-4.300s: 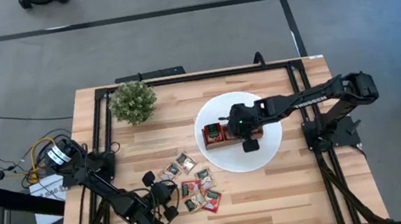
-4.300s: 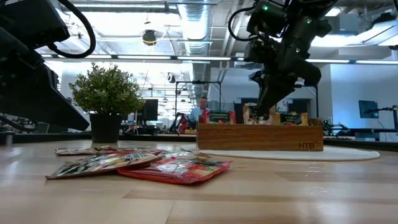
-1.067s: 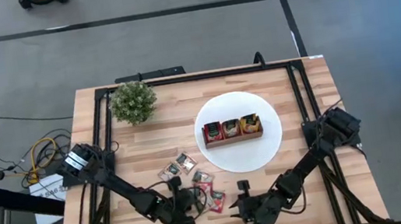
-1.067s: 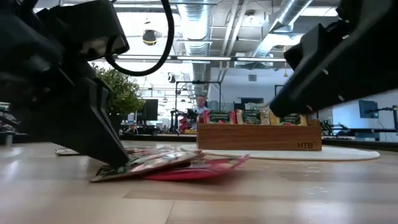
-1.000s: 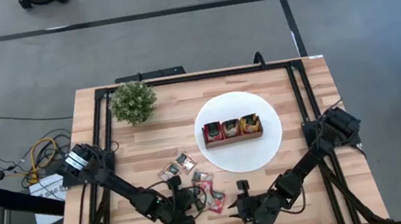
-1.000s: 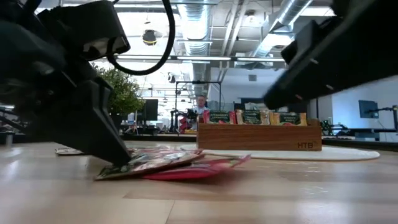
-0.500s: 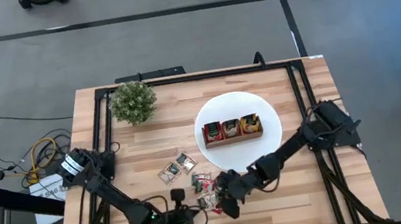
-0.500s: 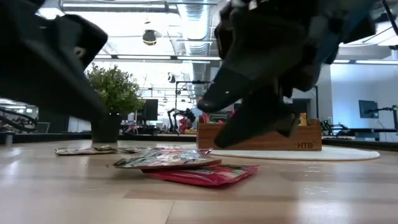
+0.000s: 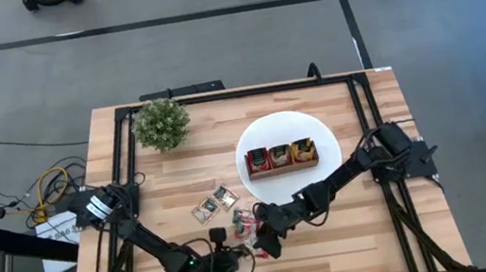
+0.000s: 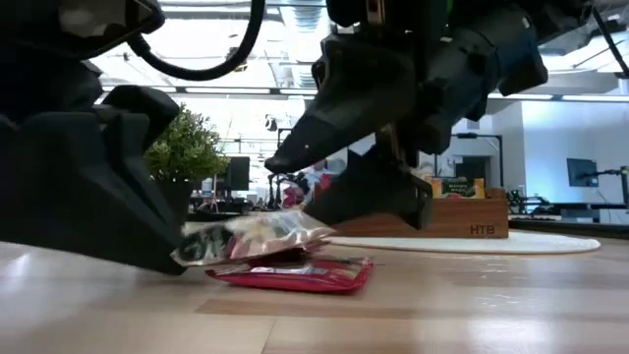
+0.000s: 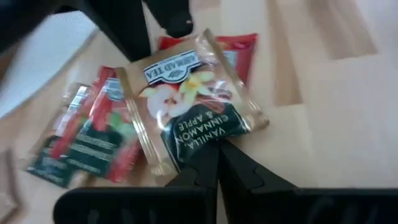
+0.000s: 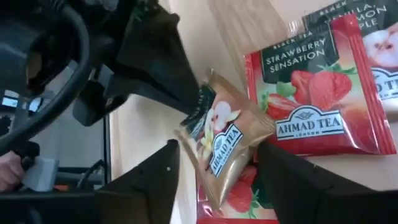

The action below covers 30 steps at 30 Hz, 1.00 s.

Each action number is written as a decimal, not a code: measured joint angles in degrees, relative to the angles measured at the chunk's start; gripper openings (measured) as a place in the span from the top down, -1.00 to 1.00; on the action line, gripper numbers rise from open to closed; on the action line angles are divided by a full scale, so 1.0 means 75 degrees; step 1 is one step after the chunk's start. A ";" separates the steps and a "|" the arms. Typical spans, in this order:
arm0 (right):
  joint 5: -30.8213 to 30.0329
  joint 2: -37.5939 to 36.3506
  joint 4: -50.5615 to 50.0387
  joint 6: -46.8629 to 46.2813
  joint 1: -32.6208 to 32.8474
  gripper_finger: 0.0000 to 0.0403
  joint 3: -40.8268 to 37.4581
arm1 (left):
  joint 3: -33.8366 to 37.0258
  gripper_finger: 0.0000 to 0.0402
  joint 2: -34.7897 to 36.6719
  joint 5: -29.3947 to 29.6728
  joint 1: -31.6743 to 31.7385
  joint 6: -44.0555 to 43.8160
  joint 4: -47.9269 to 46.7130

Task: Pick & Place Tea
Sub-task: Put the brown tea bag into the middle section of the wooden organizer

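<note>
Pinching a tan sachet (image 11: 193, 106) by its edge, left gripper (image 11: 216, 163) holds it low over the table.
Right gripper (image 12: 214, 180) (jaws spread) hovers lower centre; bare table (image 9: 352, 235) lies lower right.

Potted plant (image 9: 161, 124), wooden tray (image 9: 283, 170) on white plate (image 9: 325, 177)

The high view is evenly and softly lit, with only faint shadows under the arms on the wooden table (image 9: 351, 226) and no glare. The low view is strongly backlit: bright ceiling lights (image 10: 236, 59) at the upper centre wash out the room behind, and the arms read as near-black silhouettes. Light glints off the foil tea sachet (image 10: 257, 236) at centre left. The left wrist view is hazy and motion-blurred, its upper right overexposed on pale wood. The right wrist view is sharper at the sachets, soft toward its dark left side.
</note>
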State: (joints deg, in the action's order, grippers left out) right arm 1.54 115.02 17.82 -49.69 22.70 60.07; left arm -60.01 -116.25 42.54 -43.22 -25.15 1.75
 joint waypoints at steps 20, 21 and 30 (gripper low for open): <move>-0.2720 -0.0208 -0.0063 0.1011 0.1060 0.91 -0.0400 | 0.0006 1.00 0.0190 0.1502 -0.0074 -0.0862 -0.0438; -0.3190 -0.0227 0.0132 0.0958 0.1216 0.91 -0.0515 | 0.0006 1.00 0.0192 0.1562 -0.0091 -0.0890 -0.0423; -0.7460 -0.1328 0.1648 0.1800 0.3096 0.92 -0.1994 | 0.0006 0.74 0.0199 0.0170 0.0271 0.0811 0.1952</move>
State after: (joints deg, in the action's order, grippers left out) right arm -54.41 105.06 30.18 -36.19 45.92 45.12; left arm -59.96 -114.76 43.81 -41.19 -19.07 16.38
